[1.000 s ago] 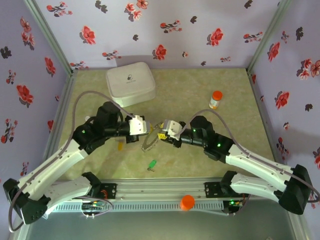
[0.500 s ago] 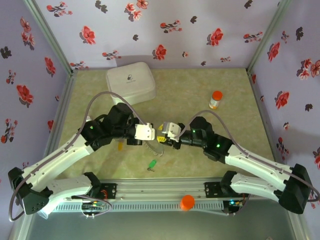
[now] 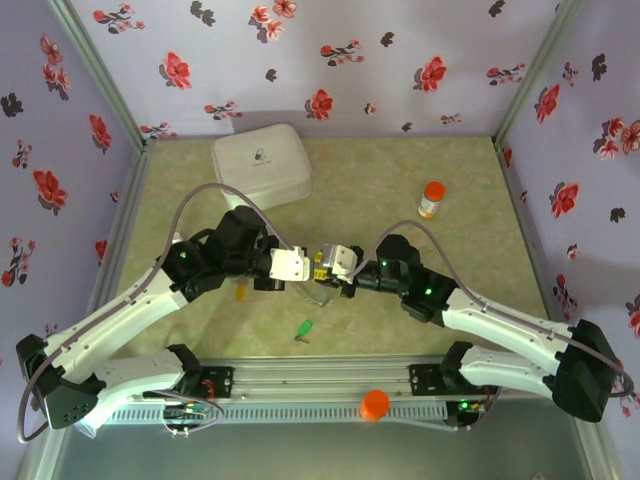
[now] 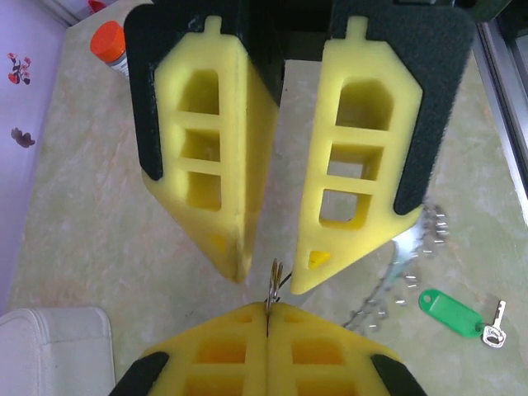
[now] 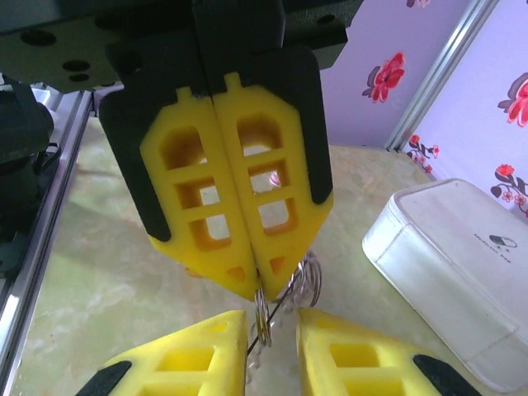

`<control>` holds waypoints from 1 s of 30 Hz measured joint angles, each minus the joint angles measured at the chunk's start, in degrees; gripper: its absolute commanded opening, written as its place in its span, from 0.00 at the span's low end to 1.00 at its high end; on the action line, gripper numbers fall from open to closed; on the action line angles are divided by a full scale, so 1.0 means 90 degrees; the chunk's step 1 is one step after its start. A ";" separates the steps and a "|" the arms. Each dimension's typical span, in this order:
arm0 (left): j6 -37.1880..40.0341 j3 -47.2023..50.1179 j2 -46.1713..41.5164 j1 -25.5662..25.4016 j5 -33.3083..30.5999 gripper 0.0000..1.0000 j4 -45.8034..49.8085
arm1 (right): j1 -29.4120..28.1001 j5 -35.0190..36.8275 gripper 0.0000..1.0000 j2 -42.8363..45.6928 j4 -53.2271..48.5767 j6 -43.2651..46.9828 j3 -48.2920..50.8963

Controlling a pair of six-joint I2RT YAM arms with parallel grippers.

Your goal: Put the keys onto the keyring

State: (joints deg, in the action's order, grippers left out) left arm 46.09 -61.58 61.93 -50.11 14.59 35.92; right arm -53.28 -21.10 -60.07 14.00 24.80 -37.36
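Since a second ago the left arm (image 3: 130,320) has turned a little above the middle of the surface (image 3: 400,200), and the right end effector (image 5: 272,326) has edged up to it and narrowed its jaws. Now the left end effector (image 4: 267,318) is clamped tight on a thin wire loop of the keyring (image 4: 403,266), on the near side of the white box (image 3: 261,166) and well apart from it. The right jaws stand a little apart, one pad on either side of that loop, with a gap to each. The keyring is grey metal, its toothed, chain-like rim curving out beneath the right pads; whether it rests on the surface I cannot tell.

The green-headed key (image 4: 450,301) lies flat, farther from the box toward the near rail (image 3: 320,385), with bare surface all around it. The yellow-headed key (image 3: 241,292) lies nearer the box, just beside the left arm. To the right of the box the room is open as far as the orange-capped bottle (image 3: 432,198) and the flowered walls (image 3: 400,60).
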 measured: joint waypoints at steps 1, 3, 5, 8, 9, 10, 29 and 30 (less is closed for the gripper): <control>0.0000 0.0000 0.0000 0.0000 0.0002 0.00 0.0010 | 0.0000 -0.0015 0.19 -0.0007 0.0032 -0.0002 0.0000; -0.0002 0.0000 0.0000 -0.0005 0.0041 0.00 0.0015 | -0.0005 -0.0015 0.19 -0.0034 0.0085 -0.0036 0.0000; -0.0002 0.0000 0.0000 -0.0010 0.0046 0.00 0.0015 | -0.0005 -0.0019 0.16 -0.0049 0.0107 -0.0046 0.0000; -0.0002 0.0000 0.0000 -0.0010 0.0046 0.00 0.0012 | -0.0005 -0.0063 0.05 -0.0061 0.0112 -0.0100 0.0000; -0.0002 0.0000 0.0000 -0.0010 0.0041 0.00 0.0015 | -0.0007 -0.0075 0.00 -0.0066 0.0107 -0.0131 0.0000; -0.0005 0.0000 0.0000 -0.0002 0.0049 0.00 0.0022 | -0.0017 -0.0085 0.00 -0.0070 0.0102 -0.0151 0.0000; -0.2370 0.2897 -0.1688 0.2038 0.2681 0.41 -0.3589 | 0.0559 -0.0860 0.00 -0.0046 0.0799 -0.0894 0.0624; -0.2555 0.3053 -0.1690 0.2091 0.2807 0.41 -0.3861 | 0.0597 -0.0937 0.00 -0.0046 0.0845 -0.0940 0.0624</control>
State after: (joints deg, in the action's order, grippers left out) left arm 23.09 -34.11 46.72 -31.29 39.86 1.17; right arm -47.90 -29.54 -60.49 21.61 16.34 -31.75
